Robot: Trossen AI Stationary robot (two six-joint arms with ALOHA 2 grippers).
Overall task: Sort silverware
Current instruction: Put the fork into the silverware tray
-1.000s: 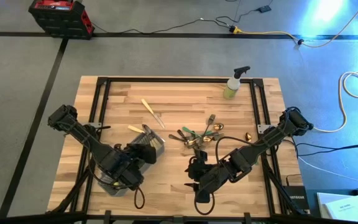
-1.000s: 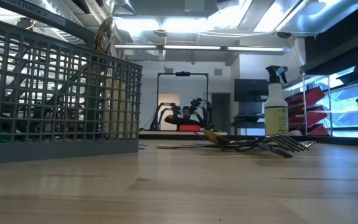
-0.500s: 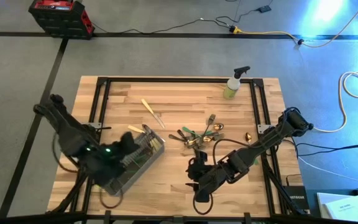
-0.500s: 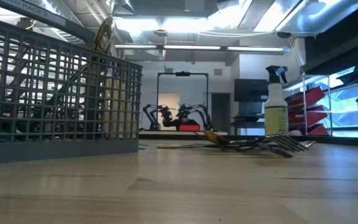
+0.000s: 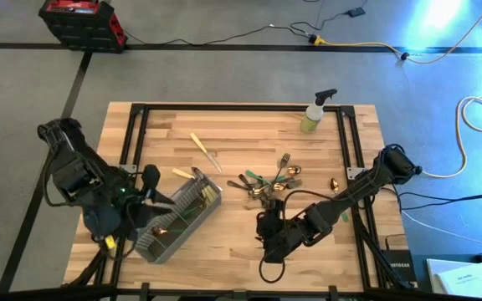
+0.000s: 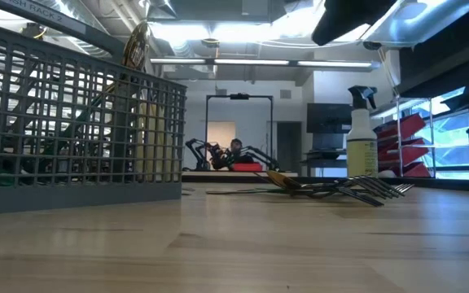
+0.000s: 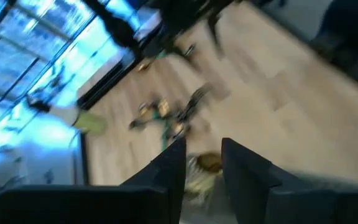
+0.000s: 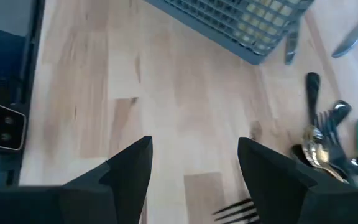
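The right gripper (image 8: 194, 168) is hanging over bare wood near the front of the table (image 5: 249, 125), its two fingers (image 8: 129, 168) standing well apart with nothing between them. The left gripper (image 7: 202, 163) is hovering just left of the grey mesh basket (image 5: 178, 219); its view is smeared with blur, but the fingers are showing a narrow gap, and whether anything is sitting in it is hard to make out.

Moving outward, the silverware is lying in several places. One pile (image 5: 268, 182) of gold-headed spoons and dark forks is tangling at mid-table, green and dark handles crossing so much that a count is not possible. Two cream-handled pieces are lying apart: one (image 5: 205, 150) toward the back, another (image 5: 182, 174) just beside the basket's back corner. More pieces are resting inside the basket, gold glinting through the mesh. One small gold object (image 5: 334, 182) is sitting alone right of the pile, too small to name.

One spray bottle (image 5: 314, 114) is standing upright at the back edge.

In the low view, only a dark piece of one arm is poking in at the top.
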